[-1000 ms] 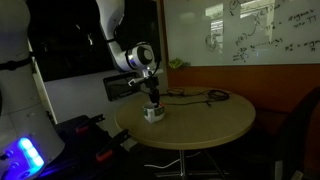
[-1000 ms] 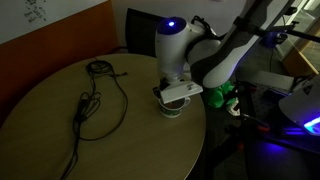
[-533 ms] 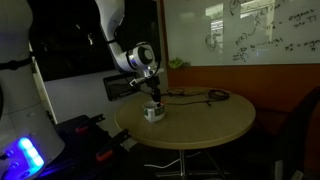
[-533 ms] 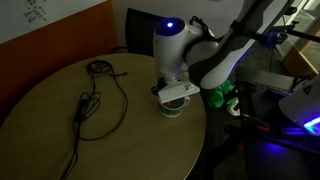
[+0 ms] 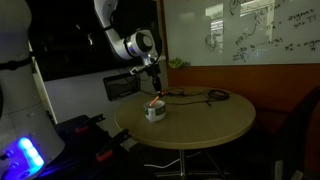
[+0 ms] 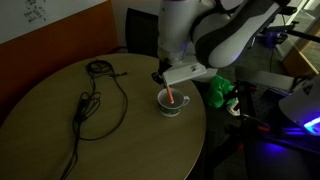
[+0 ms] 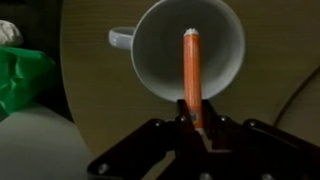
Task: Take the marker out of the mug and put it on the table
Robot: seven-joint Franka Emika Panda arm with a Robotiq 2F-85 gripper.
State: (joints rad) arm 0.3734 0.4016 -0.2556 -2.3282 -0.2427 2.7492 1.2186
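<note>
The white mug [image 7: 190, 50] stands on the round tan table [image 6: 60, 140] near its edge; it shows in both exterior views [image 5: 154, 111] [image 6: 173, 103]. My gripper [image 7: 197, 122] is shut on the upper end of the reddish marker [image 7: 190, 70]. The marker hangs at a slant with its lower end still over the mug's mouth, seen in both exterior views [image 6: 171, 94] [image 5: 152, 101]. The gripper [image 6: 172, 76] is a short way above the mug's rim.
A black looped cable [image 6: 95, 90] lies across the table top, also in an exterior view [image 5: 205, 96]. A green object [image 6: 220, 92] sits off the table beside the mug, also in the wrist view [image 7: 25, 80]. A whiteboard [image 5: 250, 30] hangs behind.
The gripper has risen from the mug's rim, lifting the marker up with it; the marker now shows between gripper and mug. The mug has not moved.
</note>
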